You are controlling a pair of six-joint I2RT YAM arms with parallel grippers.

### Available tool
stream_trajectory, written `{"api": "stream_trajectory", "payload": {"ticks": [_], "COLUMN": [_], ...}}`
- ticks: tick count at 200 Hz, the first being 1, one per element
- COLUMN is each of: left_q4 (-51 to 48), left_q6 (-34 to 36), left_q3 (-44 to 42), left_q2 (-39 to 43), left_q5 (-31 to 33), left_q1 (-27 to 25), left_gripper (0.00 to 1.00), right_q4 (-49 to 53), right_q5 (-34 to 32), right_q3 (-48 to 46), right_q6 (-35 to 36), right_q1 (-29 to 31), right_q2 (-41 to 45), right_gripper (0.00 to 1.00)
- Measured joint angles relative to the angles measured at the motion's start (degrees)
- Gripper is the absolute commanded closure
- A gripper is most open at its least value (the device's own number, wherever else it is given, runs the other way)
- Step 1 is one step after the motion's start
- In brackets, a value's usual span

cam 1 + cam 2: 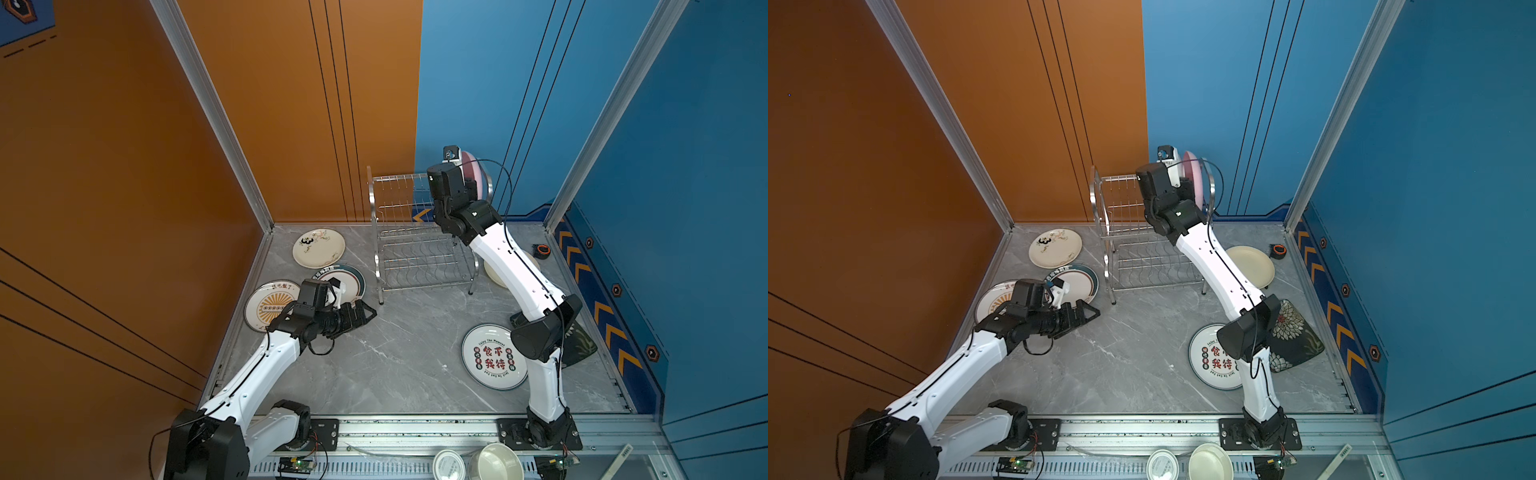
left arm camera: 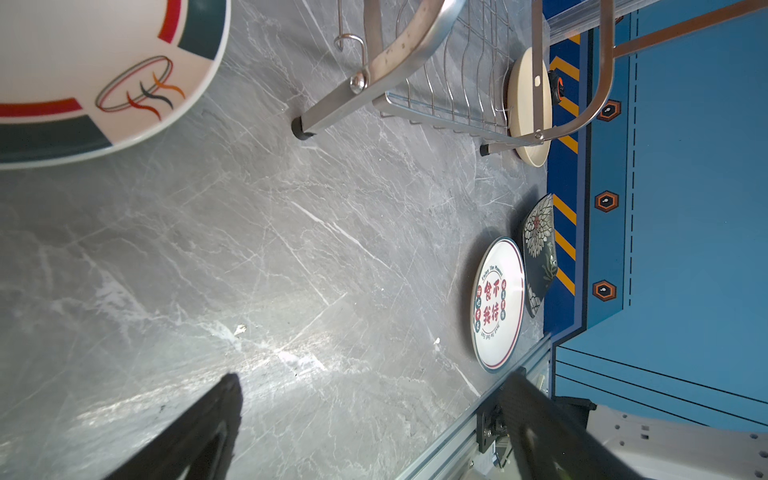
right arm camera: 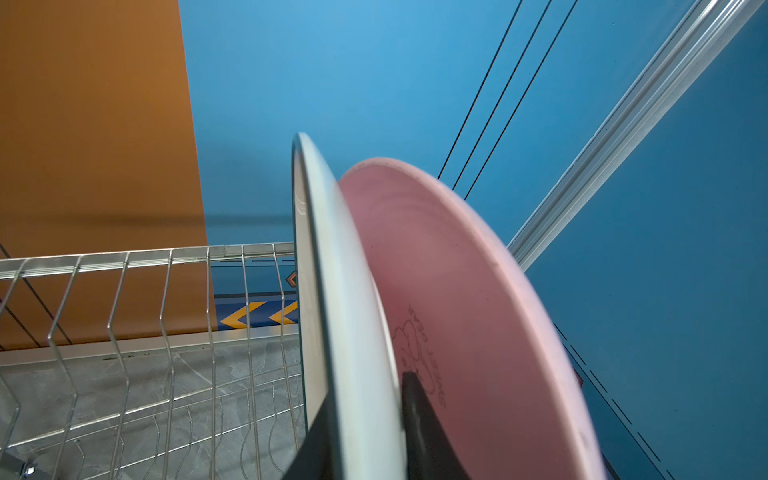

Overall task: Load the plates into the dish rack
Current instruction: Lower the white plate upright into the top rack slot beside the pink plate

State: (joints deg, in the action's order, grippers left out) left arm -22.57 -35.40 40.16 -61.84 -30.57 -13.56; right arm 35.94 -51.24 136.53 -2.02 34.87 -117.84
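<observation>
1. Right gripper (image 3: 368, 395) straddles a white plate (image 3: 332, 291) at the rack's (image 3: 145, 253) top tier, just beside the pink plate (image 3: 457, 291). Can't tell if it's clamped or loose.
2. Left gripper (image 2: 374, 376): wide open, empty, in front of the rack.
3. Risk: off its slot, that plate could tip into the pink one or fall.
4. Grey marble table (image 1: 407, 353), other plates (image 1: 318, 248) flat around the rack, orange/blue walls (image 1: 478, 83) behind.

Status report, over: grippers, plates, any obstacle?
Left gripper open, empty, above the table. Right gripper astride white plate on dish rack top tier, grip unclear. Pink plate racked beside it; six plates on table. Nothing seen in the way.
</observation>
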Motion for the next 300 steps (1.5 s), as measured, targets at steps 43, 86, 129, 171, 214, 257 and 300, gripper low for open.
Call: {"api": "stream_trajectory", "payload": {"ticks": [43, 86, 129, 171, 214, 257, 300], "left_q4": [0.0, 0.0, 0.0, 0.0, 0.0, 0.0, 0.0], "left_q6": [0.0, 0.0, -0.2, -0.2, -0.2, -0.4, -0.6], "left_q3": [0.0, 0.0, 0.0, 0.0, 0.0, 0.0, 0.0], "left_q2": [0.0, 0.0, 1.0, 1.1, 1.1, 1.1, 1.2], "left_q5": [0.1, 0.2, 0.2, 0.2, 0.3, 0.6, 0.6], "left_q1": [0.0, 0.0, 0.0, 0.0, 0.0, 0.0, 0.0], "left_gripper": [0.02, 0.02, 0.02, 0.02, 0.02, 0.02, 0.02], "right_q4": [0.0, 0.0, 0.0, 0.0, 0.0, 0.0, 0.0], "right_q5": [0.0, 0.1, 0.1, 0.1, 0.1, 0.0, 0.3], "right_q3": [-1.4, -2.5, -2.9, -3.0, -3.0, -3.2, -3.5], "right_q6": [0.0, 0.2, 0.7, 0.9, 1.2, 1.8, 1.9], "right_q1": [0.0, 0.0, 0.0, -0.2, -0.5, -0.9, -1.1], "right_q2": [1.4, 2.9, 3.2, 3.3, 3.4, 3.9, 4.8], "right_gripper": [0.64, 0.68, 0.71, 0.76, 0.77, 0.81, 0.77]}}
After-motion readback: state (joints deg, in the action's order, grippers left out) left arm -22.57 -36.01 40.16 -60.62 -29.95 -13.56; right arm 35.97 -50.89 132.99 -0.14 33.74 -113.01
